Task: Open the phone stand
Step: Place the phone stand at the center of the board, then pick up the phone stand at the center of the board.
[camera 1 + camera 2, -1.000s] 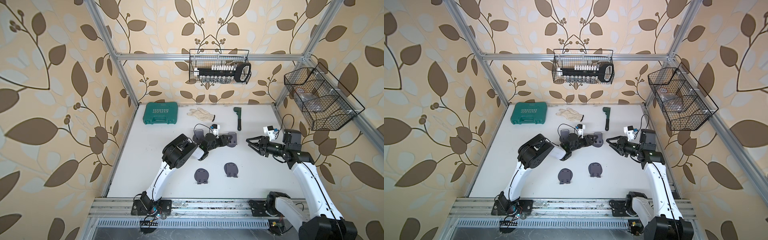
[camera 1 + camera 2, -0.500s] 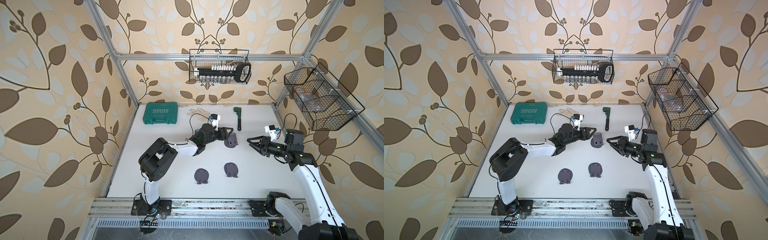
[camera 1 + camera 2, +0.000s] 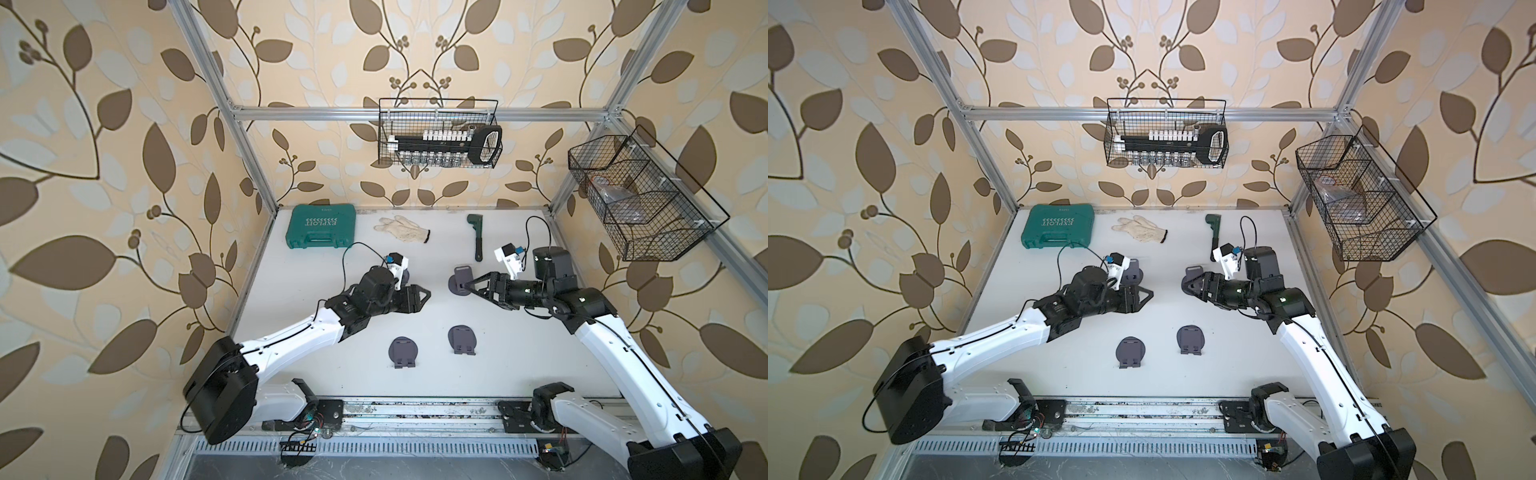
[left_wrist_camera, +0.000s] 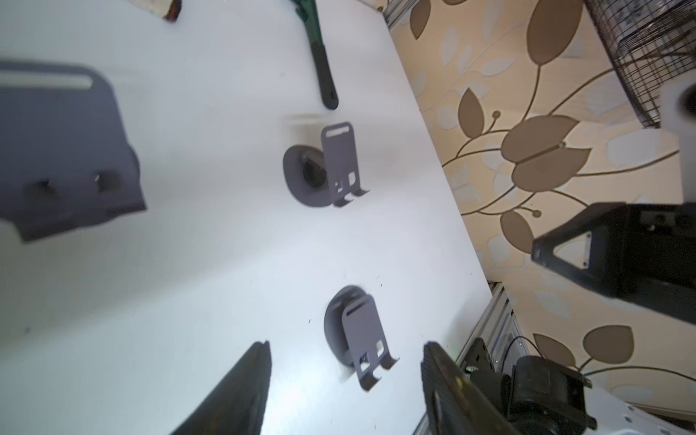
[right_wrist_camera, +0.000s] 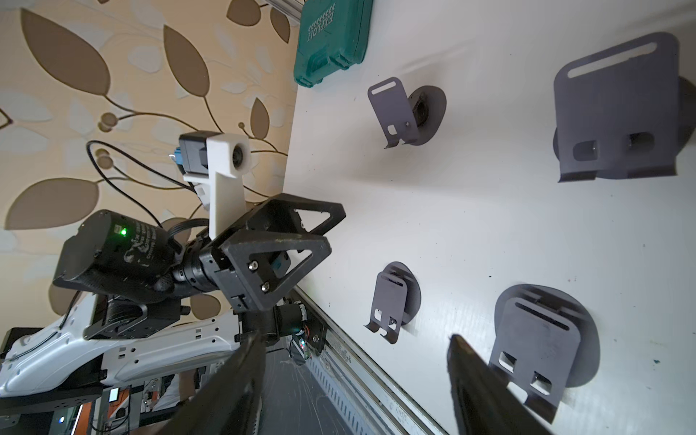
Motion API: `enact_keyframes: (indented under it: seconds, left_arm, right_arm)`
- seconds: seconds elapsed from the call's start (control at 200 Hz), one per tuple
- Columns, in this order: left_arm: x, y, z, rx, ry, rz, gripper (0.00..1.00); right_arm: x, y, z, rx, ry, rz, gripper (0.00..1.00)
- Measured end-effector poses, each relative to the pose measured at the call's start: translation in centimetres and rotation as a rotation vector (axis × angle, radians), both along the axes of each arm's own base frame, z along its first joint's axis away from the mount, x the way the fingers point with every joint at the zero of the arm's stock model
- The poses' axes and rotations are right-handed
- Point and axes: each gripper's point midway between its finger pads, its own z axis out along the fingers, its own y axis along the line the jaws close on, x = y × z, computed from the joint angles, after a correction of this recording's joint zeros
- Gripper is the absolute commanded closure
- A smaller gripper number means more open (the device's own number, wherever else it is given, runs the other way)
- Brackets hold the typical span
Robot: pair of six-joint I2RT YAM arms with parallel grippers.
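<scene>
Within the last second the left gripper [image 3: 419, 296] left the dark grey plastic phone stand with the round base [image 3: 460, 281] at the rear right of the white table [image 3: 519, 365] and came back to its own side. Its jaws went wider on the way. In the left wrist view its black fingers [image 4: 241, 388] stood well apart, with nothing between them.

The right gripper [image 3: 474, 289] moved the same way, up to this same stand, and its jaws also widened. They were well open and empty (I cannot tell whether a fingertip touched the base). The stand itself stayed in its place with its flat plate lifted off the base, so it looked open and released.

A second grey stand [image 5: 406, 113], just behind the left gripper, had its plate raised too. The front left stand [image 3: 403, 351] and the front right stand [image 3: 461, 338] lay with their plates nearly flat on the bases. I judged that 2 of the 4 stands were done and that the folded pair was the next work.
</scene>
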Motion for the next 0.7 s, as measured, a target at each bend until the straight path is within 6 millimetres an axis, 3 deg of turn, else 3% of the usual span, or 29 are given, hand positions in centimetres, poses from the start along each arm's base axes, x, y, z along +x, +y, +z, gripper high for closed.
enact_keyframes:
  seconds: [0.14,0.2,0.275,0.32,0.33,0.345,0.49,0.575,0.61,0.7]
  left_arm:
    - [-3.0,2.7,-2.3,0.014,0.08,0.026,0.29]
    - [-3.8,3.4,-3.0,0.018,0.101,0.031,0.28]
    - [-4.4,3.9,-3.6,0.022,0.122,0.035,0.28]
    - [-4.7,4.2,-4.1,0.028,0.136,0.039,0.27]
    - [-4.8,4.2,-4.2,0.03,0.14,0.04,0.27]
    - [-4.9,4.3,-4.4,0.031,0.143,0.041,0.27]
    - [-5.8,5.1,-6.7,0.049,0.196,0.059,0.25]
    - [-6.1,5.5,-7.4,0.059,0.215,0.064,0.23]
    - [-6.1,5.4,-7.4,0.057,0.217,0.066,0.16]
    - [-6.1,5.4,-7.3,0.051,0.215,0.064,0.17]
  right_arm:
    - [-0.4,1.3,-0.8,-0.053,-0.008,0.02,0.26]
    - [-0.4,1.5,-1.3,-0.079,-0.007,0.012,0.2]
    - [-0.4,1.4,-1.9,-0.117,-0.014,-0.008,0.19]
    - [-0.4,1.4,-2.3,-0.132,-0.024,-0.017,0.12]
    - [-0.5,1.4,-2.4,-0.133,-0.024,-0.02,0.05]
    - [-0.5,1.3,-2.6,-0.142,-0.038,-0.021,0.02]
    - [-1.7,0.6,-3.0,-0.181,-0.113,-0.054,0.02]
    - [-1.2,0.4,-2.6,-0.213,-0.123,-0.054,0.06]
    - [-0.8,0.6,-2.6,-0.224,-0.116,-0.051,0.02]
    - [0.1,1.1,-3.5,-0.25,-0.077,-0.04,0.03]
